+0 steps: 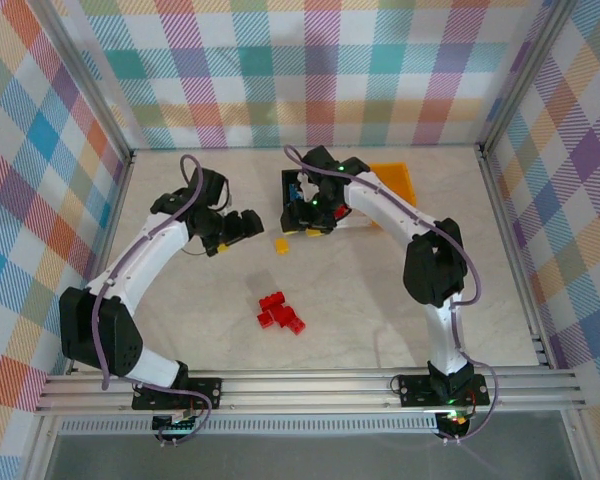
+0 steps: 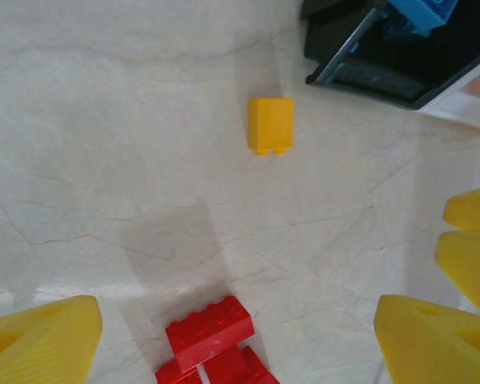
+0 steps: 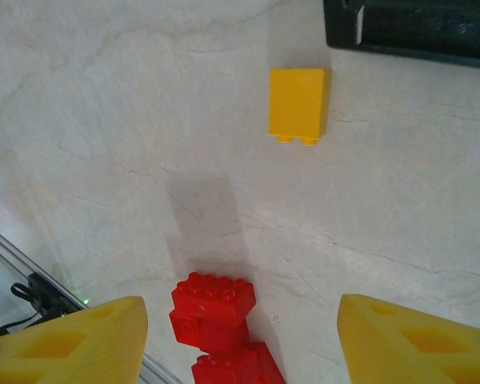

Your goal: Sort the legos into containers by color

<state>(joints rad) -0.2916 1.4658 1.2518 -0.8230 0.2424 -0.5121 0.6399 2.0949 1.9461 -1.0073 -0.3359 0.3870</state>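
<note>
A single yellow lego (image 1: 281, 243) (image 2: 270, 125) (image 3: 298, 102) lies on the table just in front of the black bin (image 1: 290, 196) (image 2: 400, 76) (image 3: 416, 32), which holds blue legos (image 2: 428, 11). A pile of red legos (image 1: 280, 312) (image 2: 210, 333) (image 3: 214, 308) sits nearer the arms. My left gripper (image 1: 230, 232) (image 2: 236, 314) hovers open and empty left of the yellow lego. Above the black bin's front edge my right gripper (image 1: 315, 215) (image 3: 242, 308) is open too, nothing between its fingers. An orange-yellow bin (image 1: 398, 180) stands at the back right.
A white bin's corner (image 2: 470, 108) shows beside the black bin, mostly hidden under the right arm. Yellow fingers of the other gripper (image 2: 468, 240) appear at the right edge of the left wrist view. Metal frame rails (image 1: 310, 385) border the near edge.
</note>
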